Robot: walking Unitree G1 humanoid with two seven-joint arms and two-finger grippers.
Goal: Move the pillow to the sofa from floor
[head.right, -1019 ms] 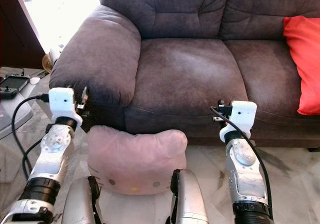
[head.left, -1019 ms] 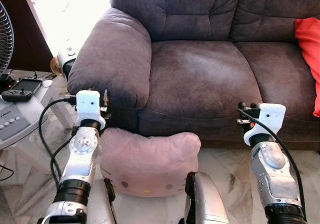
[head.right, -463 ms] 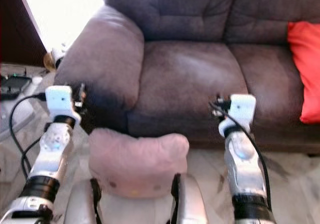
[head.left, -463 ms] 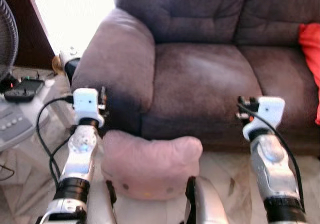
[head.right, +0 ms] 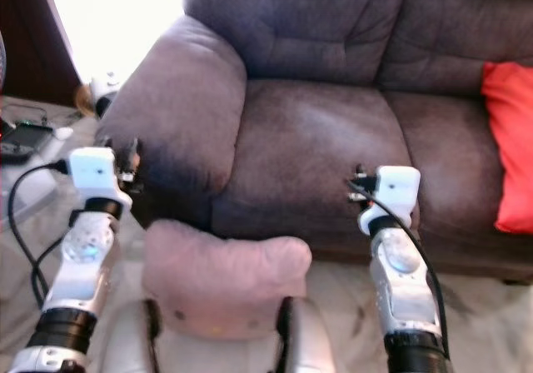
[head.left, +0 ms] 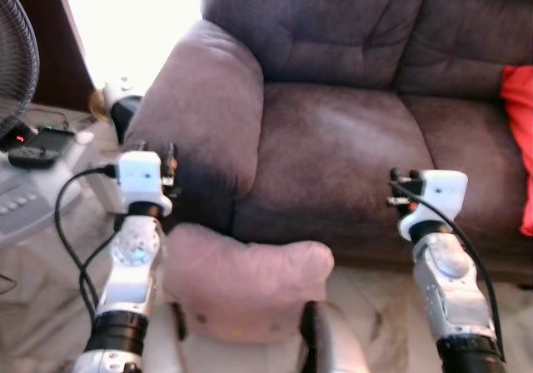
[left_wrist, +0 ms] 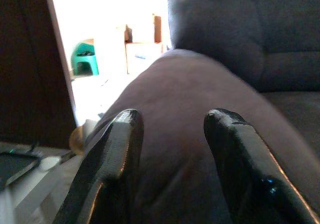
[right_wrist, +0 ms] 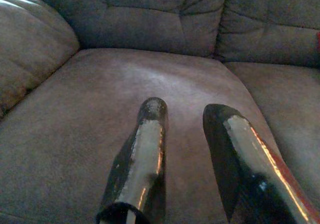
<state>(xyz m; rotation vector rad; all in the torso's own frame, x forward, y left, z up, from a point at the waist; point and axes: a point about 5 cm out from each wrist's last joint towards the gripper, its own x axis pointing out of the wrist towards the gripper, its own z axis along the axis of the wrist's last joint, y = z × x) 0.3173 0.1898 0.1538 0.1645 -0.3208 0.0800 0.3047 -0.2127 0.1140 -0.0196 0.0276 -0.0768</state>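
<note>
Both arms are silver metal with rounded, jointed segments and a black ring low on each forearm. Each wrist carries a white boxy block: the left arm point(head.left: 133, 265) has a black cable looping from its block, and the right arm point(head.left: 445, 273) has a black cable running down its side. The left gripper point(left_wrist: 172, 121) and right gripper point(right_wrist: 182, 109) each have two long, glossy black fingers with rounded tips.

The left pincer point(left_wrist: 170, 121) hung parted and empty, its black fingers point(left_wrist: 117, 154) framing the dark grey fabric sofa's rounded armrest point(left_wrist: 195, 89) just ahead; a green plastic stool point(left_wrist: 85, 57) stood far beyond.
</note>
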